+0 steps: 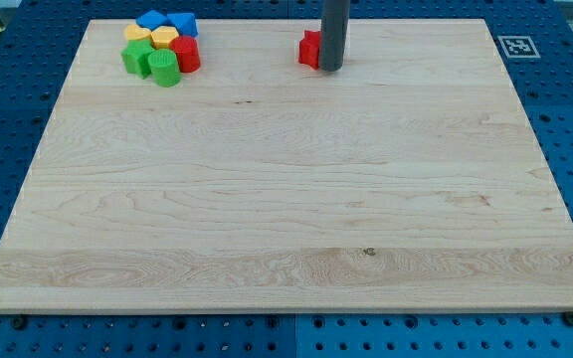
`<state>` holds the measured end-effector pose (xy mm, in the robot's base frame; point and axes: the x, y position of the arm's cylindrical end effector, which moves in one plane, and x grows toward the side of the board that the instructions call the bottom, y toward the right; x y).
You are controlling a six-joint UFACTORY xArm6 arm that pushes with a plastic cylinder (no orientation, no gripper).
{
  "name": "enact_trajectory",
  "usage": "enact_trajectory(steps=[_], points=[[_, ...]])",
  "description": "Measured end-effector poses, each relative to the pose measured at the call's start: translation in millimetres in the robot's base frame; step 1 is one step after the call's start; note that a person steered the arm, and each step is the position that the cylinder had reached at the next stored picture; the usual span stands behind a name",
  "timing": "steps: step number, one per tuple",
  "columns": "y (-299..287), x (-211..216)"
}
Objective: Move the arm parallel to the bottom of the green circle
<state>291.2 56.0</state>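
Note:
The green circle (165, 69) is a short green cylinder at the bottom of a tight cluster of blocks near the board's top left. My rod comes down from the view's top and my tip (332, 69) rests on the board far to the right of the green circle, at about the same height in the view. A red block (309, 49) sits right against the rod's left side, partly hidden by it.
The cluster also holds a green block (135, 58), a red block (187, 54), two yellow blocks (139, 34) (163, 38) and two blue blocks (151, 20) (182, 23). The wooden board (286, 199) lies on a blue pegboard; a marker tag (516, 45) sits at top right.

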Motion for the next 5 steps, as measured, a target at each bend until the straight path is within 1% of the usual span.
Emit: enact_trajectory(steps=[1, 2, 4, 5], points=[[0.4, 4.6], [-3.0, 59.1], [-124.3, 77.0], [-155.5, 108.2]])
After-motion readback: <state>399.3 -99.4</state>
